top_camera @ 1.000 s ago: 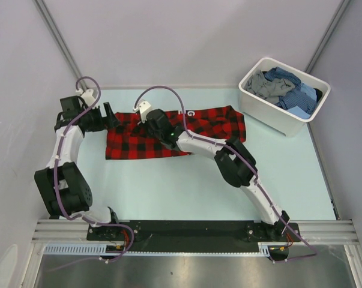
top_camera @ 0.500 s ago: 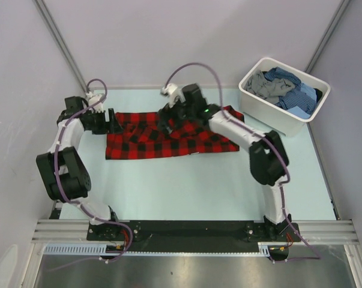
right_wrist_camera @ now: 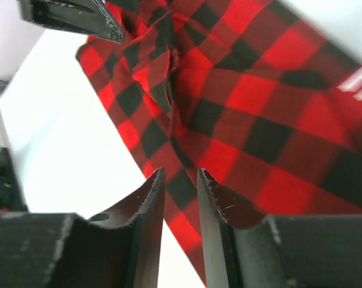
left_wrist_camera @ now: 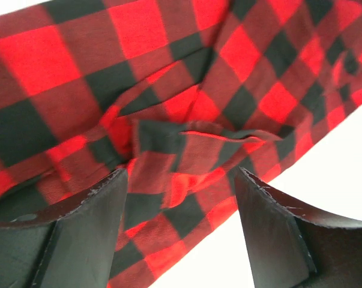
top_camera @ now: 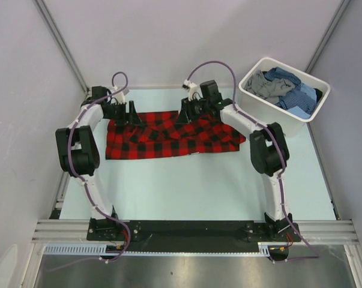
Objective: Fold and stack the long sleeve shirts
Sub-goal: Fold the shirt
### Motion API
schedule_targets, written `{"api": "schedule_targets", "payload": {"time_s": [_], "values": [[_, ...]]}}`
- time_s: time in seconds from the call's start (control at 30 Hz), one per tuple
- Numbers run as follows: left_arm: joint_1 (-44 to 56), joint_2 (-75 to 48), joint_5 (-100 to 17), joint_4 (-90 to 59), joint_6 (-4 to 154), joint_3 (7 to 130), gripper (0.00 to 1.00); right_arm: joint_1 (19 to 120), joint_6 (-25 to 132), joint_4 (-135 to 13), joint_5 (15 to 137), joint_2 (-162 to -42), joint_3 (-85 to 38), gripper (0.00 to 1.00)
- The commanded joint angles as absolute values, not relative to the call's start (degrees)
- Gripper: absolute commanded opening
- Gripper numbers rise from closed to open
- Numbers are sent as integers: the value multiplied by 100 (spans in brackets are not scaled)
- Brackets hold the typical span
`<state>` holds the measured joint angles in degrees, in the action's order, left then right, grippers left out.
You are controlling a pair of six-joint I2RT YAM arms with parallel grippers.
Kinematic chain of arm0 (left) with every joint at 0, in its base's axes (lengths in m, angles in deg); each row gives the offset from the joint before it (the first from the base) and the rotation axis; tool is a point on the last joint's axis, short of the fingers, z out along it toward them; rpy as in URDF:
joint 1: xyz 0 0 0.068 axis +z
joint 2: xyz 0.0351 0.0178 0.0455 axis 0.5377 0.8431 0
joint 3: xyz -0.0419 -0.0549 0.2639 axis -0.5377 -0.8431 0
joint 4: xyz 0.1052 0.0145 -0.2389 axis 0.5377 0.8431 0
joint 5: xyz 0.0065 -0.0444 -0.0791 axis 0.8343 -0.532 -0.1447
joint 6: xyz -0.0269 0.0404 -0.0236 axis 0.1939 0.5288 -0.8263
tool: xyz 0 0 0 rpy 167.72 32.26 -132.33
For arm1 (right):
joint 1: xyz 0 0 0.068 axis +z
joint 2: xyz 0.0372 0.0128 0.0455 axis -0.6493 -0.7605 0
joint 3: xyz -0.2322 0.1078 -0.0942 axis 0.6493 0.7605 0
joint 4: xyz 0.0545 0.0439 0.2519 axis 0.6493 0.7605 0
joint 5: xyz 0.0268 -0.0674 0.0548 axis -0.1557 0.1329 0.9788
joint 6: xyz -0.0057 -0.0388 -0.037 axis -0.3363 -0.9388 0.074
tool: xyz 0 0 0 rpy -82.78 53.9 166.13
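A red-and-black check long sleeve shirt (top_camera: 168,137) lies spread across the far half of the table, rumpled along its back edge. My left gripper (top_camera: 132,116) stands at the shirt's back left edge. In the left wrist view it (left_wrist_camera: 181,175) is wide open and straddles a wrinkled hem of the shirt (left_wrist_camera: 187,114). My right gripper (top_camera: 186,116) is at the back edge near the shirt's middle. In its own view, the right gripper (right_wrist_camera: 179,174) keeps a narrow gap, through which the shirt's (right_wrist_camera: 259,114) edge shows. More shirts, blue check (top_camera: 299,96) and grey (top_camera: 263,87), are bunched in the tub.
The white plastic tub (top_camera: 271,117) stands at the back right, just beyond the shirt's right end. Grey walls close in the table at the back and sides. Both arms arch over the table's left and right sides.
Both arms have swung to the shirt's back edge. The right gripper moved right to the shirt's middle and opened its jaws slightly. The left gripper moved right along the back edge, jaws slightly narrower.
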<state>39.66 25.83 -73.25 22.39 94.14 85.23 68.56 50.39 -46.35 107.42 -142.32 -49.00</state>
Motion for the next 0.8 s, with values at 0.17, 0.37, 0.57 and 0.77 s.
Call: {"api": "schedule_targets", "payload": {"time_s": [0.17,0.37,0.57,0.77], "values": [[4412,1763,-8057,1724,8005,7625,75,7371,7538,-6560,11240,-16062,-6378,36],[4562,920,-8338,538,6731,6043,81,7538,8172,-7106,11354,-16740,-6897,39],[4773,795,-8321,-613,5517,5030,85,7758,8401,-7432,11662,-16803,-6564,38],[4782,1102,-8225,-2064,4233,4564,92,7960,8112,-7503,12022,-16583,-6300,34]]}}
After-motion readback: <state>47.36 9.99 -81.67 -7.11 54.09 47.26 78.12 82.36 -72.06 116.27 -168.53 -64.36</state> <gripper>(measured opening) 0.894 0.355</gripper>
